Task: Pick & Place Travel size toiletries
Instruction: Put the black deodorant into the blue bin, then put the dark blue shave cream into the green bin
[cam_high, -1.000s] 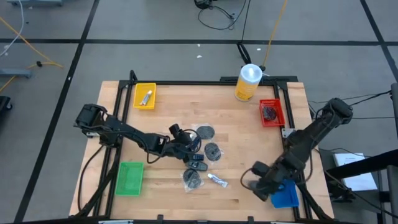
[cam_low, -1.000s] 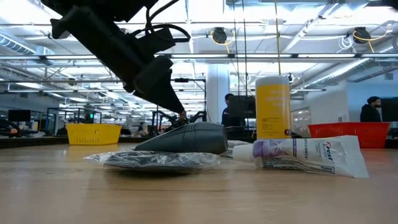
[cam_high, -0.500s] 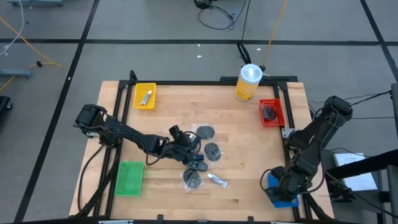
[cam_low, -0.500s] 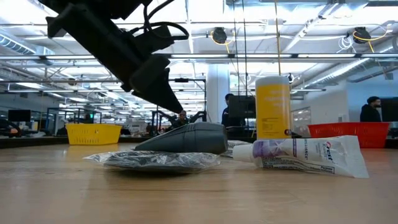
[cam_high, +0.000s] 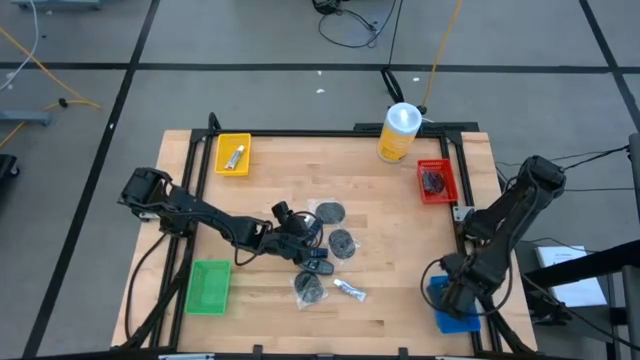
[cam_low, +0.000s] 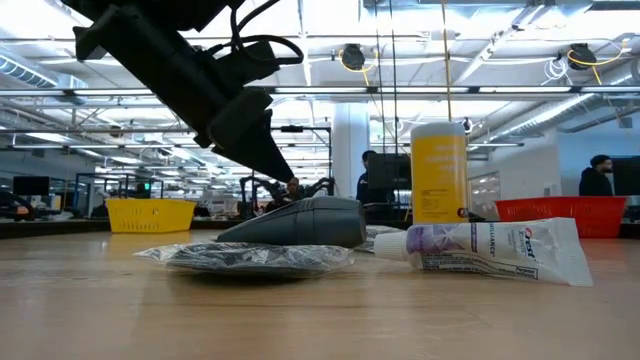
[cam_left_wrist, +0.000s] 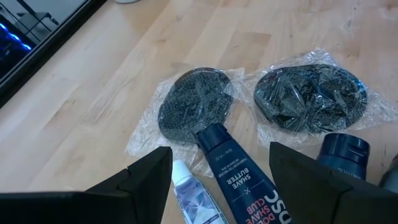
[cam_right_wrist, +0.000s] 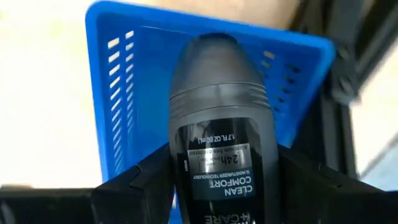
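Observation:
Several toiletries lie flat mid-table: dark discs in clear wrap (cam_high: 342, 243) (cam_left_wrist: 193, 107) (cam_left_wrist: 310, 96), a dark blue tube (cam_left_wrist: 231, 169), a white tube (cam_high: 350, 291) (cam_low: 490, 248) and a dark grey oblong pack (cam_low: 300, 222). My left gripper (cam_high: 300, 243) (cam_left_wrist: 219, 163) hangs open just above them, fingers either side of the blue tube, touching nothing. My right gripper (cam_high: 455, 295) (cam_right_wrist: 217, 180) is opening around a dark grey roll-on bottle (cam_right_wrist: 214, 112) over the blue tray (cam_high: 460, 315) (cam_right_wrist: 124, 93). My right gripper has the roll-on bottle's lower body (cam_right_wrist: 217, 168), at its label, between its two fingers (cam_right_wrist: 144, 180), one on each side. The bottle lies along the fingers with its rounded cap (cam_right_wrist: 214, 62) pointing away from the wrist. It is lifted clear above the blue tray.
A yellow canister (cam_high: 398, 131) stands at the far edge. A yellow tray (cam_high: 233, 153) holds a white tube, a red tray (cam_high: 436, 181) holds a dark item, and a green tray (cam_high: 209, 286) sits near left. People show in the room behind the table.
My right gripper has carried the roll-on bottle toward the table's right edge, from beside the blue tray to over it. The toiletries mid-table have stayed where they were.

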